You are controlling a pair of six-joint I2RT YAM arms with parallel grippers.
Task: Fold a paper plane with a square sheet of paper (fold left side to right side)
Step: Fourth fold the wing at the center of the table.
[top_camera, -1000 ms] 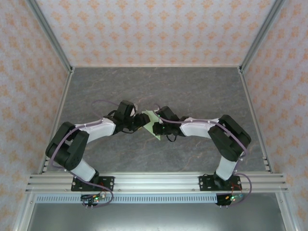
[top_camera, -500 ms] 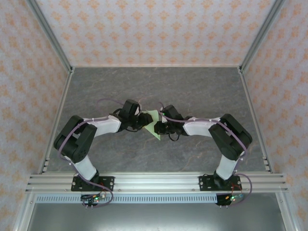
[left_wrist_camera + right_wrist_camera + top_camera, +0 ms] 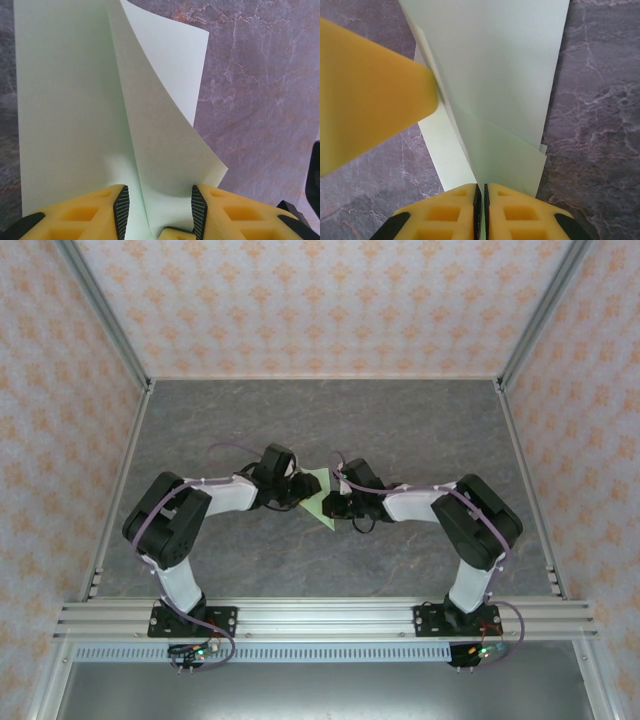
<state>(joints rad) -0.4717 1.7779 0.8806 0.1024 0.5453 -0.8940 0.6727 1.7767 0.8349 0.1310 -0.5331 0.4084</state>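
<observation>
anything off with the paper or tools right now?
No tear or spill. The sheet is mid-fold: one flap stands curled between the open fingers of the left tool, and the right tool pinches an edge. In the right wrist view the layered corners sit slightly offset, so the fold may land askew.

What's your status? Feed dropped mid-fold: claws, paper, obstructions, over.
Left claw open, straddling raised flap. Right claw shut on square sheet of paper. Sheet partly folded, flap lifted off table. Nothing blocking.
</observation>
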